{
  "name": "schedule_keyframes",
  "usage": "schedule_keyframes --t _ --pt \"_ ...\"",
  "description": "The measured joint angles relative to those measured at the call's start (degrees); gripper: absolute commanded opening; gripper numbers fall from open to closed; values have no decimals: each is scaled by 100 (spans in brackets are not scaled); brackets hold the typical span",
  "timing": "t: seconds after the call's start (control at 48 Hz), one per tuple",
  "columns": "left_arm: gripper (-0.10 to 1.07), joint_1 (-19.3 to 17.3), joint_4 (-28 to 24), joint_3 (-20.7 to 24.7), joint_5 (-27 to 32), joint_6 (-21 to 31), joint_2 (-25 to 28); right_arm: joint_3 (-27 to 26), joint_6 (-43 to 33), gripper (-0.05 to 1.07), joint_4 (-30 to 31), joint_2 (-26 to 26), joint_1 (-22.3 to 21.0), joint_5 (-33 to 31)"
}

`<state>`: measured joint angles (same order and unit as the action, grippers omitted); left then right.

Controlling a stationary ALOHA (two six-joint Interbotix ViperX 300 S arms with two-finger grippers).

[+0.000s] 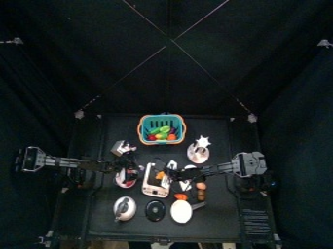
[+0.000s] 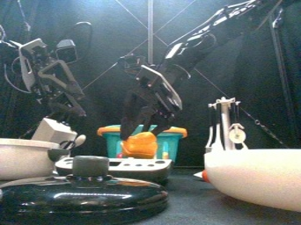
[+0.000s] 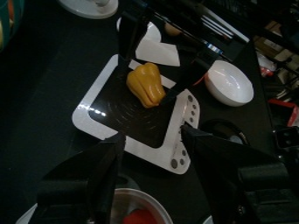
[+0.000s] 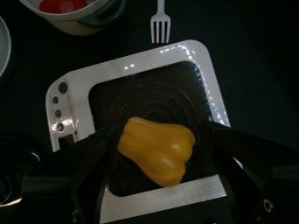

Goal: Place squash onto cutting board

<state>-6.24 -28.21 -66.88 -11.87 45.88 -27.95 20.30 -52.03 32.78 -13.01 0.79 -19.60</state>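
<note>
Where the right hand (image 4: pixel 158 188) gapes: squash (image 4: pixel 158 149) on cutting board (image 4: pixel 187 66).

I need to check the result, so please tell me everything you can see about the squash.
The squash is a small yellow-orange toy, smooth and glossy like plastic, with a lumpy, lobed body narrower at one end. It lies on its side on the dark inner panel of the white cutting board, near the middle. The open right gripper stands just over it, one jaw on either side; whether they touch it I cannot tell. Nothing else touches it.
</note>
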Motion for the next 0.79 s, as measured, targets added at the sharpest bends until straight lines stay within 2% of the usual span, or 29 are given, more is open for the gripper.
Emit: schedule_keyframes --t 0.417,0.792 --pt "90 0 26 9 0 9 35 97 9 101 185 571 9 9" --pt "90 79 70 97 0 18 158 765 9 101 202 888 0 -35"
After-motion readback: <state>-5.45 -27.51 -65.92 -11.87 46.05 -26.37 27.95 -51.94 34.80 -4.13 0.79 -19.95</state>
